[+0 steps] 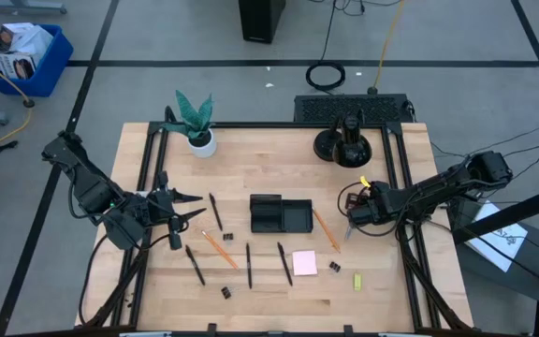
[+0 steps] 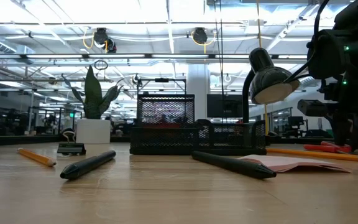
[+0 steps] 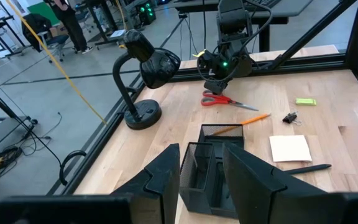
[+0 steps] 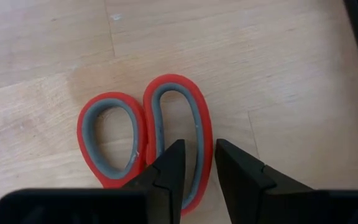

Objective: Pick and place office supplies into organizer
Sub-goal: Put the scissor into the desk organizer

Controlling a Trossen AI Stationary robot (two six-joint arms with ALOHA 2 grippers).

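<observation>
The red-handled scissors (image 4: 148, 134) lie flat on the wood right of the black organizer (image 1: 281, 214); they also show in the left wrist view (image 3: 225, 99). My right gripper (image 4: 197, 162) is down at their handles, slightly open, one finger on each side of the larger loop's outer rim. My left gripper (image 1: 178, 208) hovers open near the table's left side and points at the organizer (image 3: 213, 168). Black pens (image 1: 248, 264), orange pencils (image 1: 218, 248), the pink pad (image 1: 304, 263), binder clips (image 1: 225, 292) and a yellow-green piece (image 1: 357, 280) lie loose on the table. My right gripper comes at the scissors from above, pointing down. One finger (image 4: 169, 165) stands inside the larger handle loop and the other outside its outer rim (image 4: 202, 140). Whether the fingers touch the rim, I cannot tell. The scissors lie flat on the table.
A potted plant (image 1: 196, 126) stands at the far left. A black desk lamp (image 1: 344, 142) stands at the far right, close behind my right arm. One pencil (image 1: 325, 227) lies between the organizer and the scissors. Black rails run along the table's left and right edges.
</observation>
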